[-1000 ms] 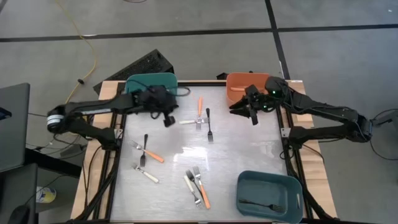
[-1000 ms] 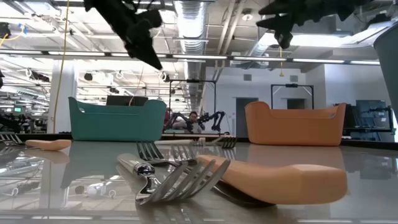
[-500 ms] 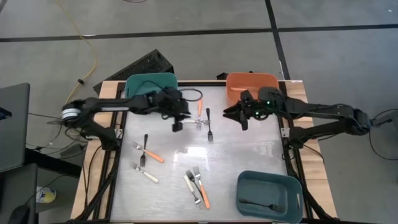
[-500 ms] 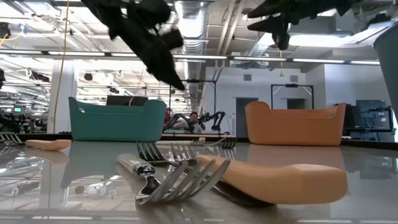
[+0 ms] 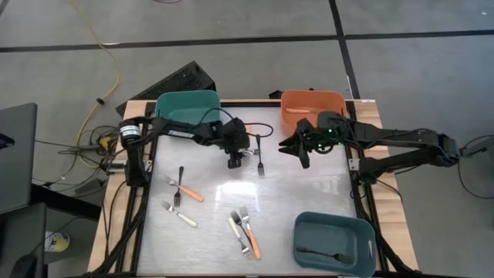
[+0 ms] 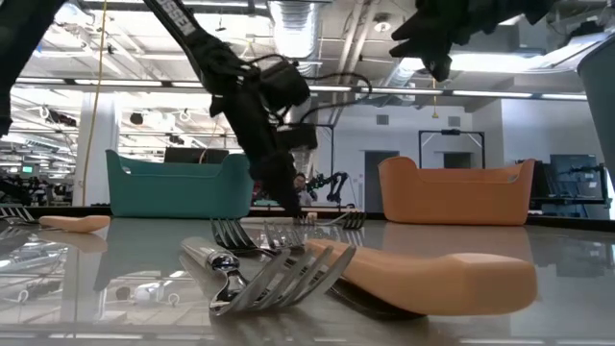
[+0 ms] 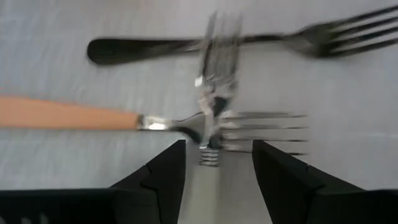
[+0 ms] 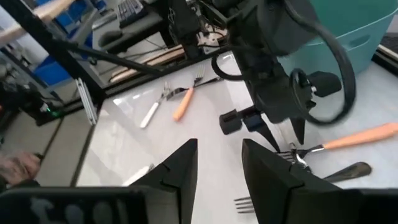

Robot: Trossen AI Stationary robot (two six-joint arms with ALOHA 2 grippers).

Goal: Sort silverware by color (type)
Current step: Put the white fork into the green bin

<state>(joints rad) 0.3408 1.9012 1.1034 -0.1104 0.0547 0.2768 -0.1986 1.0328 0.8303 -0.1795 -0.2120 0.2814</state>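
Three forks lie in a cluster on the table: an orange-handled fork (image 7: pixel 68 113), a black fork (image 7: pixel 186 46) and a third, silver-necked fork (image 7: pixel 216 81) crossing them. My left gripper (image 7: pixel 217 146) is open and low over the cluster (image 5: pixel 251 150). One finger stands on either side of the third fork's neck; its pale handle shows between them. My right gripper (image 5: pixel 301 153) hovers open and empty near the orange bin (image 5: pixel 312 102). More forks lie near the left (image 5: pixel 184 188), (image 5: pixel 181 215) and the middle front (image 5: pixel 245 233).
A teal bin (image 5: pixel 187 103) stands at the far left corner, the orange bin at the far right. A blue-grey bin (image 5: pixel 334 243) at the near right holds a black fork (image 5: pixel 324 253). Open tabletop lies between the fork groups. A cable loops from the left wrist.
My left gripper has come away from the teal bin toward the table's right and sunk down steeply to the fork cluster, tipping further downward. My right gripper has drifted a little from the orange bin toward the table's middle. The forks lie as before.
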